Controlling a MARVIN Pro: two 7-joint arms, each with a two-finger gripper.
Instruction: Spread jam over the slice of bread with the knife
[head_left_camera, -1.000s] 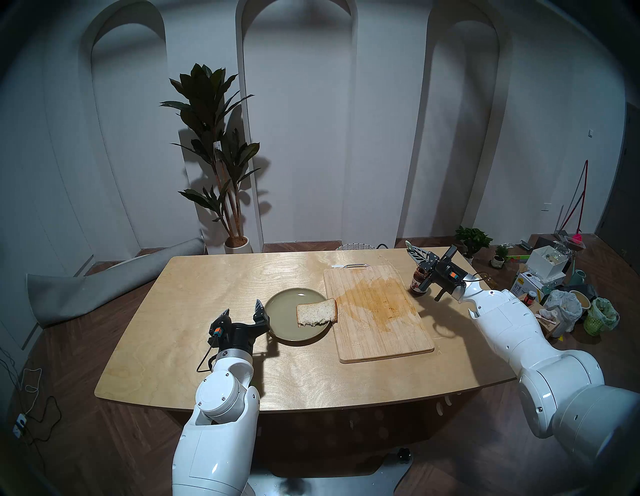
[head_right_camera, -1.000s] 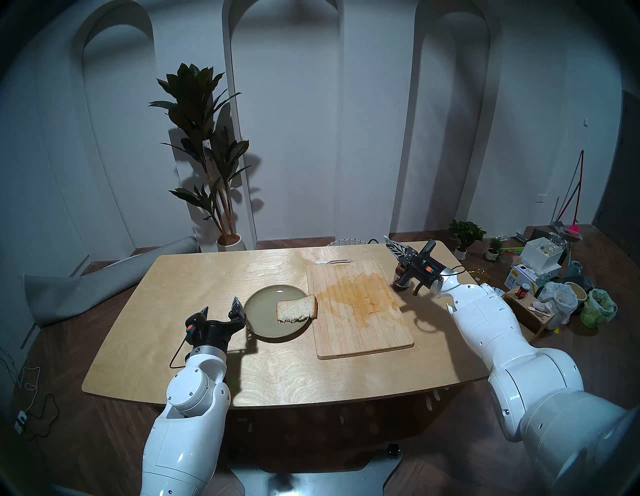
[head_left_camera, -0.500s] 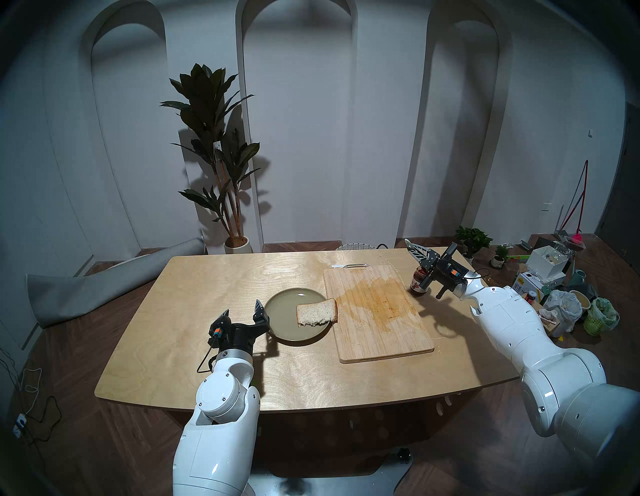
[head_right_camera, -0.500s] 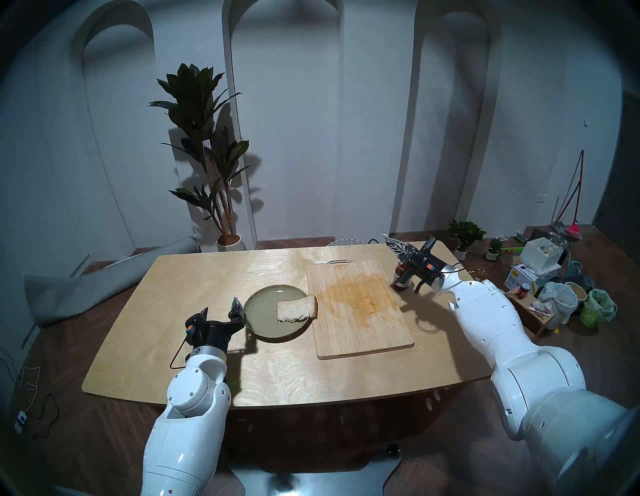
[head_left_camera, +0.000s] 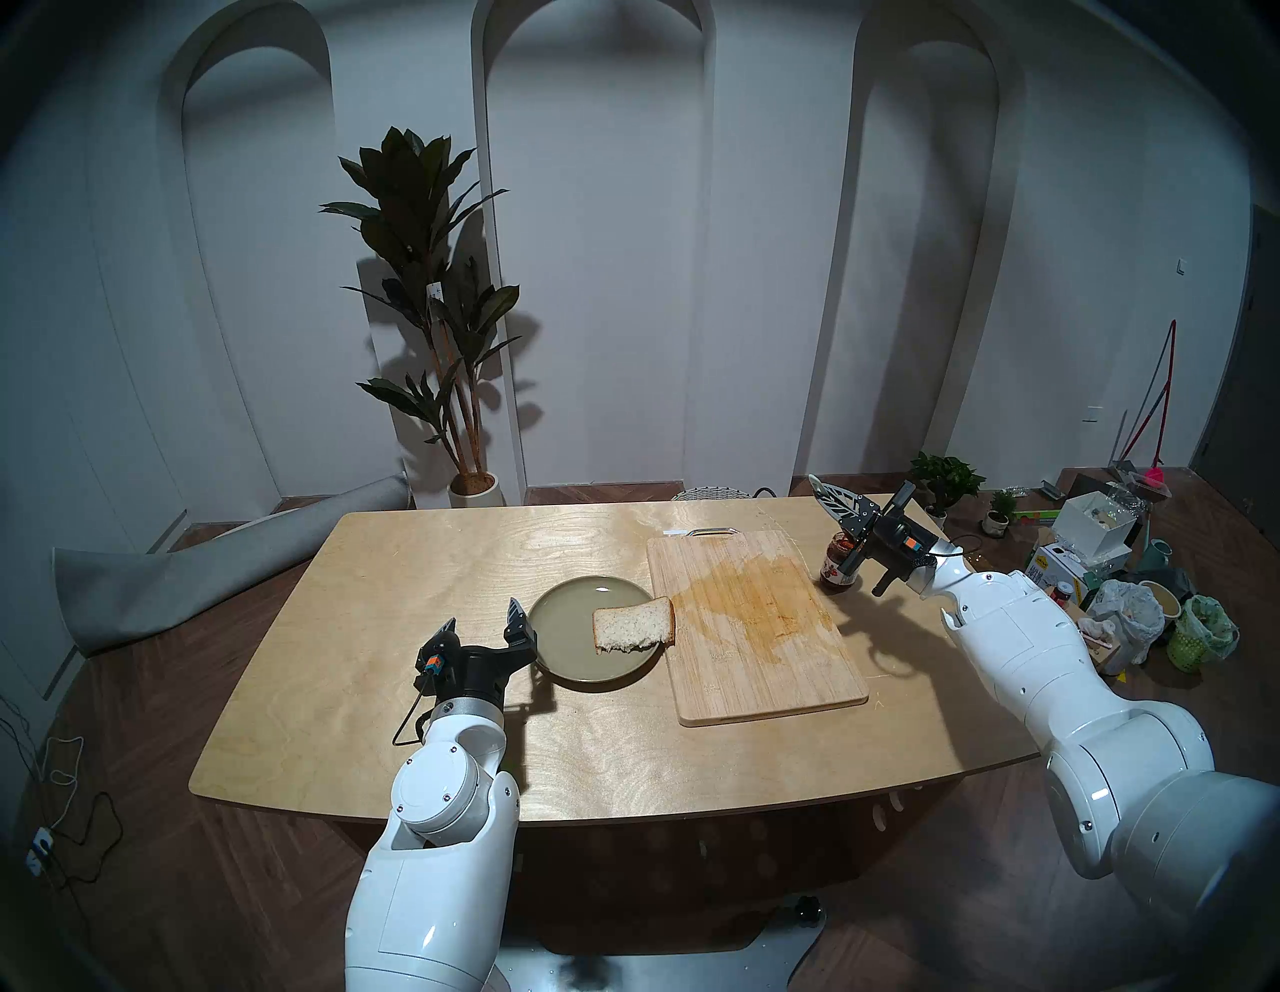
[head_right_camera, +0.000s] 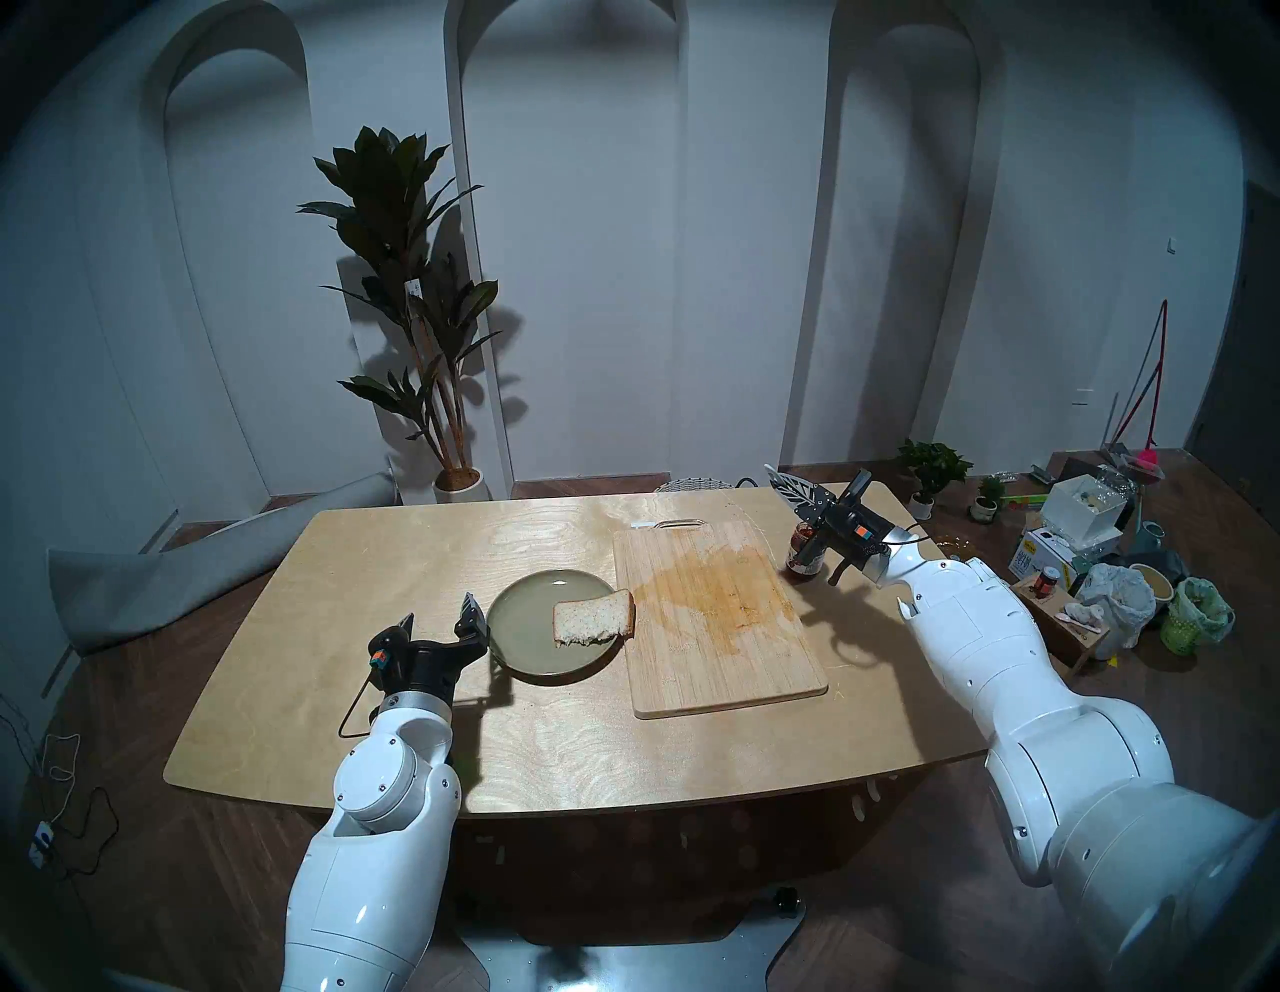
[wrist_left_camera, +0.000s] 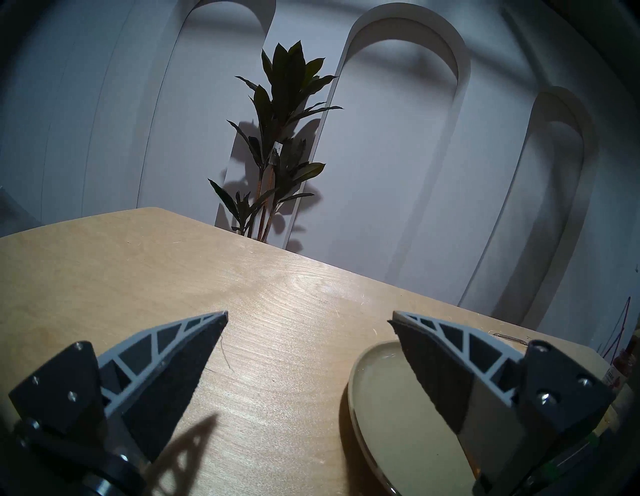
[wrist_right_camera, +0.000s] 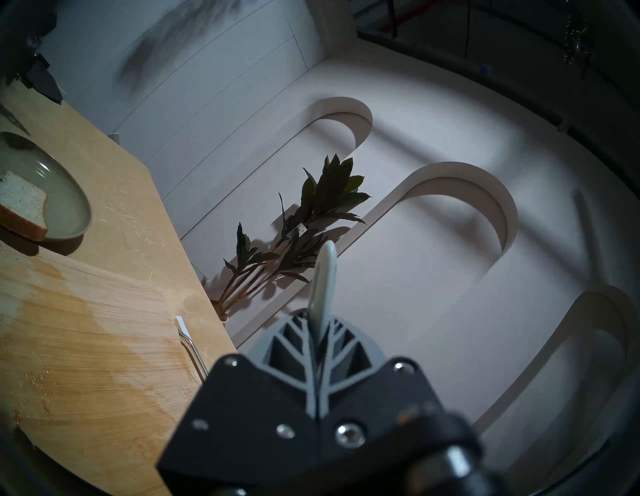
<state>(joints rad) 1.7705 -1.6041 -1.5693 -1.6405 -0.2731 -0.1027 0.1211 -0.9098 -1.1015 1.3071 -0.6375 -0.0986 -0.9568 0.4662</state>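
- The right gripper (head_left_camera: 846, 512) is clamped tight on the knife (wrist_right_camera: 324, 277); the pale handle end pokes out past the closed fingertips, and the dark blade angles down from the grip to the mouth of the jam jar (head_left_camera: 837, 562). Whether the tip is in the jam I cannot tell.
- The jar stands open on the table (head_left_camera: 388, 623), just beside the right edge of the cutting board (head_left_camera: 762, 665).
- Judged step: loading the blade with jam. Next comes lifting it clear of the glass rim, then carrying it level across the board.
- The slice of bread (head_left_camera: 634, 625) is bare, lying on the green plate (head_left_camera: 561, 623) with one corner overhanging toward the board.
- The left gripper (head_left_camera: 483, 622) hangs wide open and empty just left of the plate.
- The stained board lies between jar and bread; drips could land there.
- A potted plant (head_left_camera: 429, 305) stands behind the table, out of the way.
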